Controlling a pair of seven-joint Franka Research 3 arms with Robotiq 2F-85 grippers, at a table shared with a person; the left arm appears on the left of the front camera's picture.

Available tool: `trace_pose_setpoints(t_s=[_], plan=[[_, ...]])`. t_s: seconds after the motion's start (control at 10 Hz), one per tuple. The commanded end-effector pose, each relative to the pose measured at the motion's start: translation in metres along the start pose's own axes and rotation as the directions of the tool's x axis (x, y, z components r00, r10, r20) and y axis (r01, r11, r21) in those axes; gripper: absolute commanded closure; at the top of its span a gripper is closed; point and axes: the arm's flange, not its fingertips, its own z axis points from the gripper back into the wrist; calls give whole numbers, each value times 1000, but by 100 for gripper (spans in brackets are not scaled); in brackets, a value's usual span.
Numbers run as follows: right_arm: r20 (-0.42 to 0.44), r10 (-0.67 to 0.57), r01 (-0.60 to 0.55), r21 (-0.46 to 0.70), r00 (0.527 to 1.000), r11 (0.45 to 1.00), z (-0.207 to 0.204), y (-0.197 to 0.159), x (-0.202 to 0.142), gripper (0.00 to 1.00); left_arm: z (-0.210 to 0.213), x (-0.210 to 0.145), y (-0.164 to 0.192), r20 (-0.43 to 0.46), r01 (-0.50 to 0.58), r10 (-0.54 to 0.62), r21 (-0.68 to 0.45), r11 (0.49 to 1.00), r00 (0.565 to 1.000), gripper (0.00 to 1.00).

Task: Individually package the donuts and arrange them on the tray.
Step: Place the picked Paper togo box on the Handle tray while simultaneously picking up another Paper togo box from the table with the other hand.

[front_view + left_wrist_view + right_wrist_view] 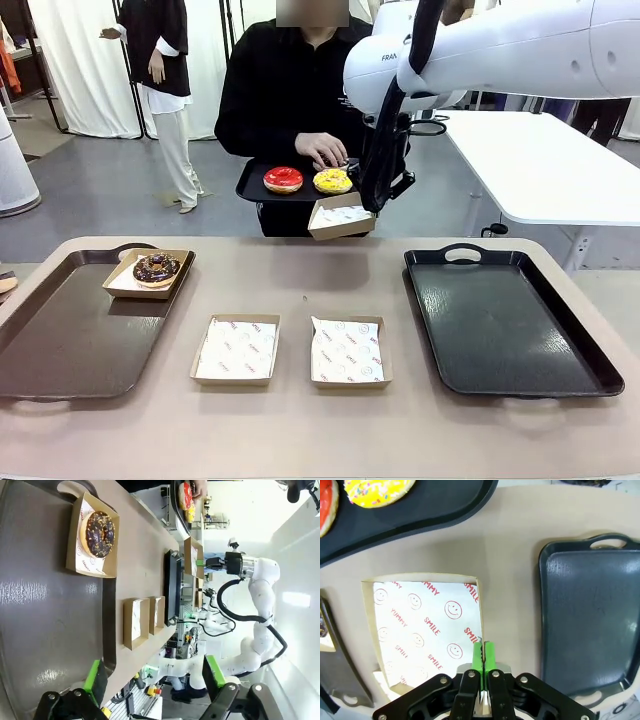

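Observation:
A person at the far side holds a small black tray (pixel 256 189) carrying the red donut (pixel 283 179) and the yellow donut (pixel 332 181). My right gripper (pixel 371 208) hangs just in front of it, shut on the edge of a paper-lined cardboard box (pixel 341 217) held in the air. In the right wrist view the green pads (pixel 489 653) pinch the box (pixel 420 625) at its rim, below the yellow donut (pixel 377 490). The chocolate sprinkled donut (pixel 157 268) sits in a box on the left tray (pixel 70 340). My left gripper (pixel 155 677) is open above that tray.
Two empty lined boxes (pixel 236 349) (pixel 347 351) lie side by side at the table's middle front. An empty black tray (pixel 505 320) sits at the right. The person's hand (pixel 322 150) rests on the small tray beside the yellow donut.

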Motion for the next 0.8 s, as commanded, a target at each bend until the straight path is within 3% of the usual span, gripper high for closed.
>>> trace_pose_setpoints(t_s=[0.0, 0.7], plan=[[4, 2, -2, 2, 1000, 1000, 1, 0, 1, 100, 5, -8, -8, 16, 19, -19, 23, 1000, 1000, 0], [4, 2, -2, 2, 1000, 1000, 1, 0, 1, 100, 5, -8, -8, 16, 19, -19, 23, 1000, 1000, 0]])
